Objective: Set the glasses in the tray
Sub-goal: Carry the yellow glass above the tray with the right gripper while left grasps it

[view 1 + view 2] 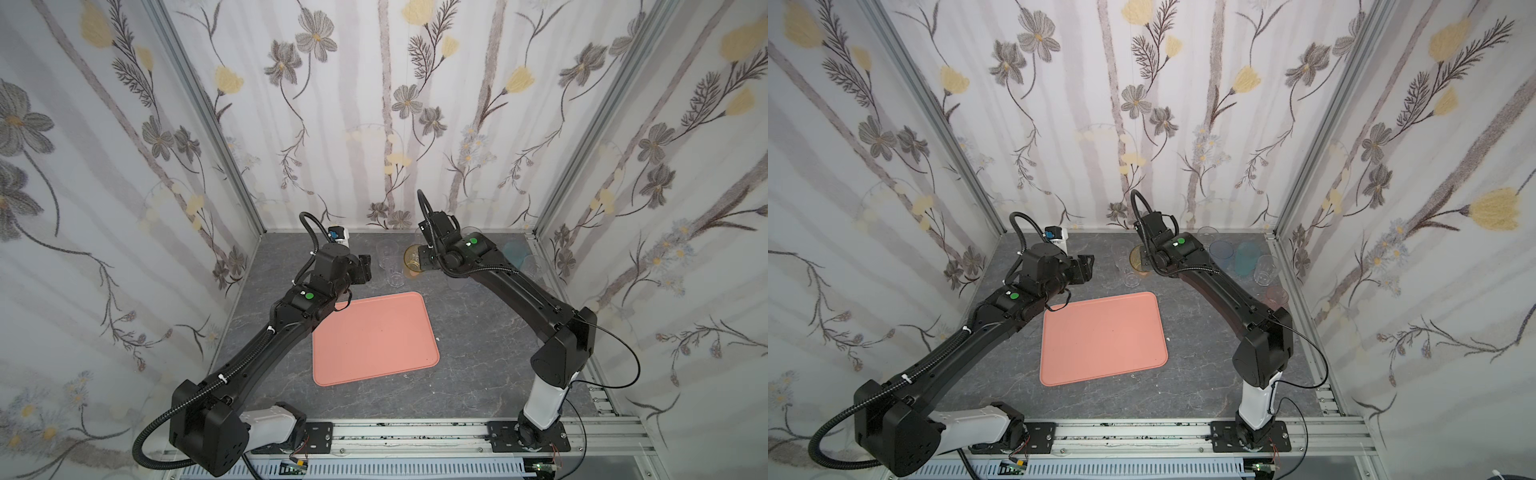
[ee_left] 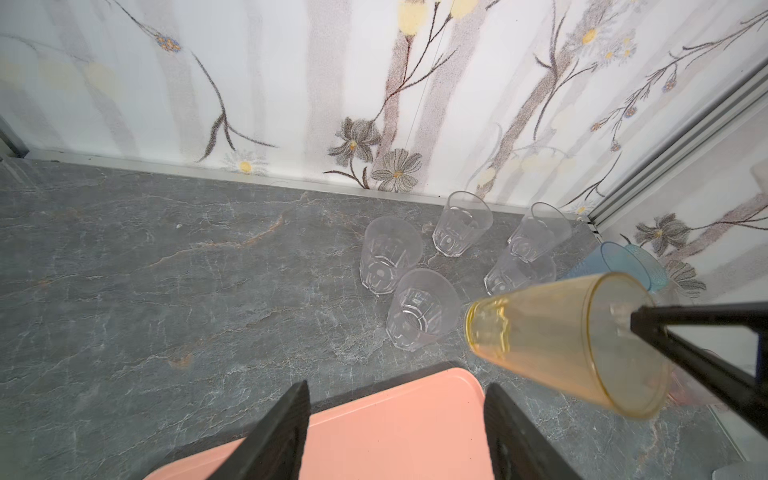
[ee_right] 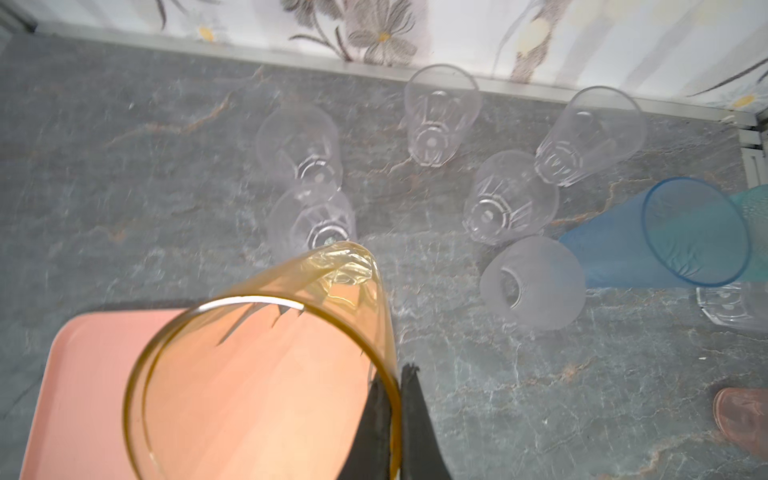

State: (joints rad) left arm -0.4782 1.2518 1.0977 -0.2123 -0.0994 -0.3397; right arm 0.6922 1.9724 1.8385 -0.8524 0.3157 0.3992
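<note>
On the grey bench (image 1: 478,374), in both top views, the salmon tray (image 1: 374,338) lies flat in the middle, between the left arm (image 1: 270,332) and the right arm (image 1: 519,291). Beyond its far right corner the amber glass (image 1: 411,259) sits at the tip of the right arm, just beside two clear glasses (image 1: 390,268) that stand on the bench. In a top view more of the glasses cluster by the right wall, all off the tray: a blue glass (image 1: 1221,251), a teal glass (image 1: 1246,257) and a pink glass (image 1: 1277,295). The left jaws hover beyond the tray's far edge, toward its left corner

In the left wrist view the left jaws stand parted, both fingers (image 2: 282,436) framing a corner of the tray (image 2: 395,424) with nothing between them. Ahead, five clear glasses stand upright on the bench near the wall. The amber glass (image 2: 561,336) is tilted, base toward them, with a finger of the right jaws at its rim

In the right wrist view the right jaws are pinched tight on the rim wall of the amber glass (image 3: 266,353), one finger inside and the other finger (image 3: 415,436) outside. The glass's mouth shows in front of a corner of the tray (image 3: 83,374); whether its base clears the bench I cannot tell. A frosted glass (image 3: 532,282) stands just beside the blue glass (image 3: 665,245), and the pink glass (image 3: 744,415) stands well apart from both
</note>
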